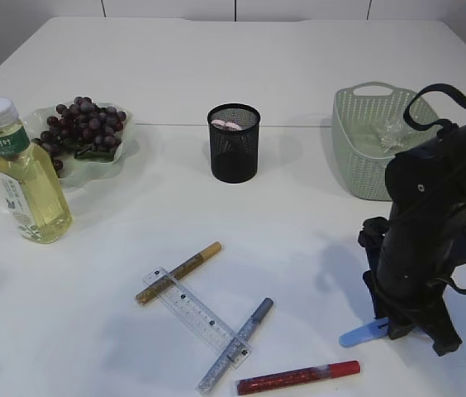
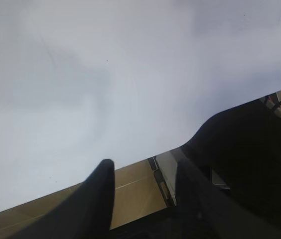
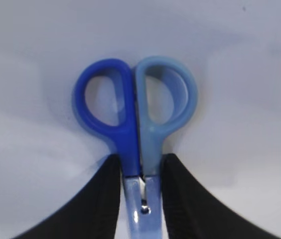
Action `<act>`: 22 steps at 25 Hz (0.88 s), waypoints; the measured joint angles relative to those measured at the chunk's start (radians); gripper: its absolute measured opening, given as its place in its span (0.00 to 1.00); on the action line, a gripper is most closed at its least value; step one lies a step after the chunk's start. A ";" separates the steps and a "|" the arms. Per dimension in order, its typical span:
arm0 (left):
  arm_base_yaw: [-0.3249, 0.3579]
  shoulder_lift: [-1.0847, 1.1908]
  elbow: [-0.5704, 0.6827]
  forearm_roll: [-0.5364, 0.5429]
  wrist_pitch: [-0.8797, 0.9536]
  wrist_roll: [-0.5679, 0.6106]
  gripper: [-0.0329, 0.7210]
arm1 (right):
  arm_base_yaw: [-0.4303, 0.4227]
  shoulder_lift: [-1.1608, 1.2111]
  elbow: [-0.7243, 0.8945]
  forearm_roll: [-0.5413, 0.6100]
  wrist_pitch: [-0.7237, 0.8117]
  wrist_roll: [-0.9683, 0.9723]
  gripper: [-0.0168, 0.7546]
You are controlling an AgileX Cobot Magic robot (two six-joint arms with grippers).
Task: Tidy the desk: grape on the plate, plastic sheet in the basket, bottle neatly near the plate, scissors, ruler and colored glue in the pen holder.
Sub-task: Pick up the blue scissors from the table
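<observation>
Here I see a white desk (image 1: 299, 215) under a pale wall. My right pincer (image 3: 140, 199) clamps the scissors (image 3: 135, 114) at lower right of the exterior frame; only its wrist view shows both handles. The left pincer (image 2: 145, 184) hangs open past the desk edge.

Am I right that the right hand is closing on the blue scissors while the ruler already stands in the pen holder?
Not quite. The right hand does grip the scissors, but the exterior view shows the ruler lying flat on the table, not in the pen holder.
</observation>
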 joint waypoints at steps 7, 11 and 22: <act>0.000 0.000 0.000 0.002 -0.004 0.000 0.44 | 0.000 0.000 0.000 0.002 -0.002 -0.044 0.32; 0.000 0.000 0.000 0.002 -0.004 0.000 0.44 | 0.000 0.002 0.000 0.002 -0.002 -0.062 0.31; 0.000 0.000 0.000 0.002 -0.005 0.000 0.43 | 0.000 0.002 0.000 0.001 -0.002 -0.067 0.30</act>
